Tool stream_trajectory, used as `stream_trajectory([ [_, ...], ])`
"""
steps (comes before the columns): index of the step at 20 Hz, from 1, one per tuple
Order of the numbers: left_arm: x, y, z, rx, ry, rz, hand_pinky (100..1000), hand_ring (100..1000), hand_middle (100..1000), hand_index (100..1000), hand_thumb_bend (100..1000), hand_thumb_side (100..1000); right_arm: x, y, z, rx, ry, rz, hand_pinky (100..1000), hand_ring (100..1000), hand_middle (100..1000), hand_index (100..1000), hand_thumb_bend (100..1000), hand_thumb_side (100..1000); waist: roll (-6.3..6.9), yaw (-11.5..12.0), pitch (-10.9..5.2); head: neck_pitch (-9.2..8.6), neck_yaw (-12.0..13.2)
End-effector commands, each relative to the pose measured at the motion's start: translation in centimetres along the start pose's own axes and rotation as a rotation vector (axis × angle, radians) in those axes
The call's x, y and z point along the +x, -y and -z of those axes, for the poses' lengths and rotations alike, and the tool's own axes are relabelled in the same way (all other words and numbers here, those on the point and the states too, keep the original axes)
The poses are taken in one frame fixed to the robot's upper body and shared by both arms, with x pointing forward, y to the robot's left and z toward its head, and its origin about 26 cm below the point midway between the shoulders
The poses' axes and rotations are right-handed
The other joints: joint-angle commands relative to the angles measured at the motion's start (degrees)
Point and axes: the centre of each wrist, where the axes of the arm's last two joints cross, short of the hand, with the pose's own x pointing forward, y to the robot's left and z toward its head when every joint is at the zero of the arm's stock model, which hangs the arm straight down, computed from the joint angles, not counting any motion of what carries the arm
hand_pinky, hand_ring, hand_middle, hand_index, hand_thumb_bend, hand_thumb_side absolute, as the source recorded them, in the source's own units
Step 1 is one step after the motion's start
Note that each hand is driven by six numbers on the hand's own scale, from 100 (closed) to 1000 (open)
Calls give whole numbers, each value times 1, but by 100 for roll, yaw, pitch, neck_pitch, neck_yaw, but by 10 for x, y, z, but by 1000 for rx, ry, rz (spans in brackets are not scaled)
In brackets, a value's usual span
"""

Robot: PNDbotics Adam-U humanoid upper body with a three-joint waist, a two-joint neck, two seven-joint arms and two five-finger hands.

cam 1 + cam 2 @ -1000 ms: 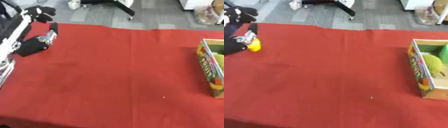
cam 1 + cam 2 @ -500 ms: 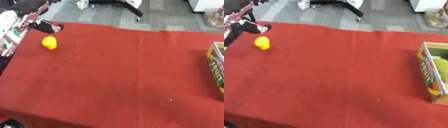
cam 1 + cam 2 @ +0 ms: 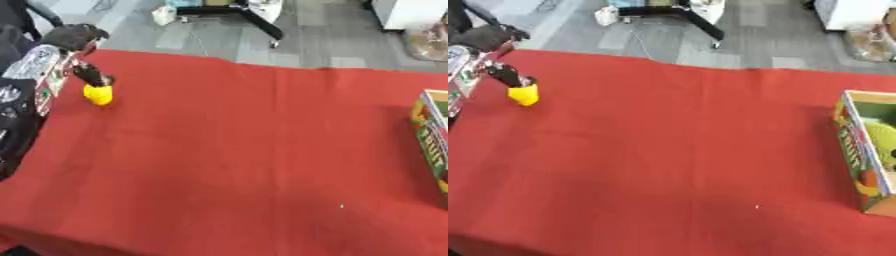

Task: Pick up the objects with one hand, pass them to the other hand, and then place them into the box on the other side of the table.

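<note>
One left hand (image 3: 66,37), fingers (image 3: 90,75) touching yellow object (image 3: 98,94).

- Even, bright indoor light falls from overhead, with no glare.
- A faint broad shadow darkens the red tablecloth (image 3: 245,150) towards its near edge.
- Both views are soft and slightly blurred throughout.

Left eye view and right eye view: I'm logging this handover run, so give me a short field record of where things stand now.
surface: red tablecloth
object: yellow object, far left of the cloth
left hand: left hand, fingertips on the yellow object's top; grip unclear
right hand: not in view
box: box at the right edge, open, greenish round item inside
handover: not yet done
</note>
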Motion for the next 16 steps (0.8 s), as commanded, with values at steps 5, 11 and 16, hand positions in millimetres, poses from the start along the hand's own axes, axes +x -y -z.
stream_trajectory([
  [5, -30, 5, 4, -22, -126, -31, 804, 769, 775, 905, 371, 261, 5, -5, 3, 10, -9, 8, 768, 708, 601, 939, 100, 307, -47, -84, 127, -125, 8],
  [11, -37, 21, 3, -77, -166, -47, 804, 773, 778, 907, 369, 274, 6, -12, 1, 10, -30, 18, 762, 703, 591, 937, 100, 309, -90, -124, 217, -137, 20],
  [16, -38, 29, 2, -49, -197, -55, 787, 759, 766, 896, 339, 260, 7, -16, 1, 7, -39, 21, 758, 699, 585, 936, 100, 307, -131, -151, 310, -170, 35],
])
